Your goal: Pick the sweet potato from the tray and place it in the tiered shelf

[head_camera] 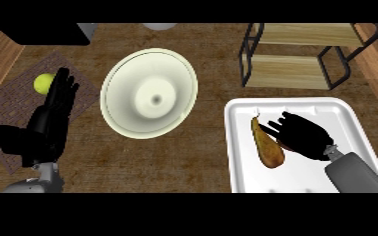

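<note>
The sweet potato [267, 147] lies in the white tray [244, 130], not yet lifted. The right hand [303, 134] sits at its three o'clock, fingers [277, 126] spread and touching it. The shelf [295, 55] waits at twelve o'clock, unobstructed. The left hand [50, 115] rests open near a plate [149, 93].

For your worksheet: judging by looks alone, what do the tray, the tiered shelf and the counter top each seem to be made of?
Tray: plain white with rounded corners and a raised rim, probably plastic or enamelled metal.
Tiered shelf: pale boards that look like light wood, in a thin dark frame, likely metal.
Counter top: brown with streaky grain, apparently wood with a matt finish.
</note>
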Robot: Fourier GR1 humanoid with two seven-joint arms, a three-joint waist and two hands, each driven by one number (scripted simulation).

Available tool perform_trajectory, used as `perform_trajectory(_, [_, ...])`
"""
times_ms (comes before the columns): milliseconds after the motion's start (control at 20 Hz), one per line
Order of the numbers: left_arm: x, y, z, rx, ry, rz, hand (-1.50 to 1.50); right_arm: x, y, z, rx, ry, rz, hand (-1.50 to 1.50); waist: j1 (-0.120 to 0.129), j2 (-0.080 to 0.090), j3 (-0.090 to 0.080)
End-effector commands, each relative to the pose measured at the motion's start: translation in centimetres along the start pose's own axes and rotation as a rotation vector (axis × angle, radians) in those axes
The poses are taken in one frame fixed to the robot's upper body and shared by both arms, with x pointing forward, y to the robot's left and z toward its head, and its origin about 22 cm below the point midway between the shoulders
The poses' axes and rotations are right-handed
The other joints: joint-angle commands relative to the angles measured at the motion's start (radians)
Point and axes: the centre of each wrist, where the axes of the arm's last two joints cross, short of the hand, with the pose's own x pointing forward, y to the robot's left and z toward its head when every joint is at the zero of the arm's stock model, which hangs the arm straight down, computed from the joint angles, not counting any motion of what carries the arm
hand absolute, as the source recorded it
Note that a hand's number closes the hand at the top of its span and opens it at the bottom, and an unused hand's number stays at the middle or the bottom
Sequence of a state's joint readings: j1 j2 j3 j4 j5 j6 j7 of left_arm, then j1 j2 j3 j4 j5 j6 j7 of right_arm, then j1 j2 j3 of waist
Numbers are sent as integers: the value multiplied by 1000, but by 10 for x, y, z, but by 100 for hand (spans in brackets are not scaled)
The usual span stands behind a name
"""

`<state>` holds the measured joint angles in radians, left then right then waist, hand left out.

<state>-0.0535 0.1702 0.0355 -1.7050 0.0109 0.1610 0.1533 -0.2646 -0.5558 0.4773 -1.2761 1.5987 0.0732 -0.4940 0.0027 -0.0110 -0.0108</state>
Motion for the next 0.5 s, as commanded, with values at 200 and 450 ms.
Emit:
perform_trajectory(200, [3, 4, -4, 13, 2, 2, 0, 15, 12, -25, -48, 185, -251, 150, -5, 14, 12])
perform_trajectory(450, [1, 13, -1, 75, 11, -3, 0, 34, 28, -26, -24, 570, -803, 150, -78, 5, 14])
